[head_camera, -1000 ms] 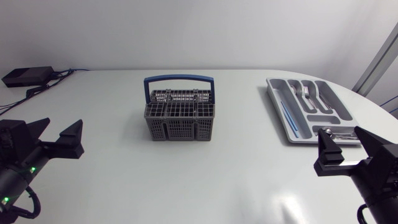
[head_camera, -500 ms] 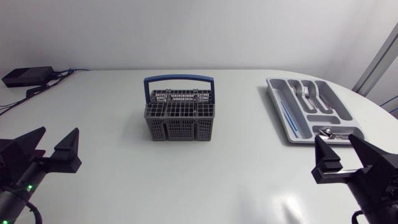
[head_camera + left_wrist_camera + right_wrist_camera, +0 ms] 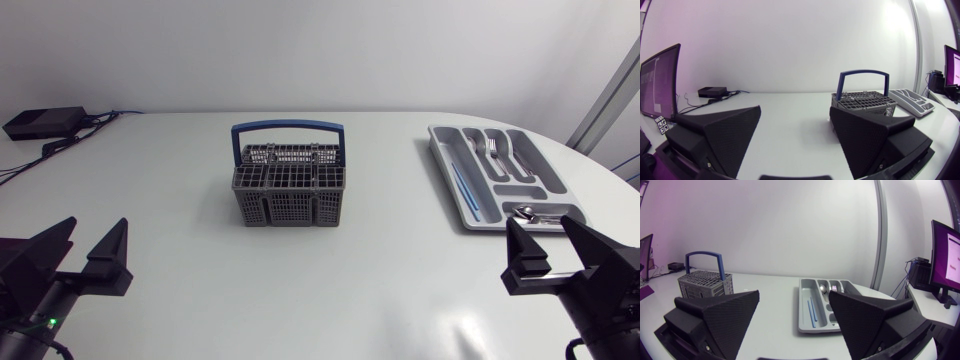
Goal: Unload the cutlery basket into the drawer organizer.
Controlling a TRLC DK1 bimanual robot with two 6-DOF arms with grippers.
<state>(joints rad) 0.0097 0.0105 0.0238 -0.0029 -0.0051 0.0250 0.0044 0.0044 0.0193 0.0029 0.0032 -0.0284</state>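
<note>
Cutlery basket [image 3: 290, 208] is sitting mid-table looking emptied, the drawer organizer [image 3: 446, 172] well to its right is holding forks [image 3: 497, 152], and the left gripper [image 3: 96, 225] and right gripper [image 3: 540, 222] are hanging wide open, empty, suggesting the unloading is finishing.

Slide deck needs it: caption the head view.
Blue-handled grey plastic cutlery basket mid-table, grey plastic drawer organizer at right, left end effector and right end effector both open.
</note>
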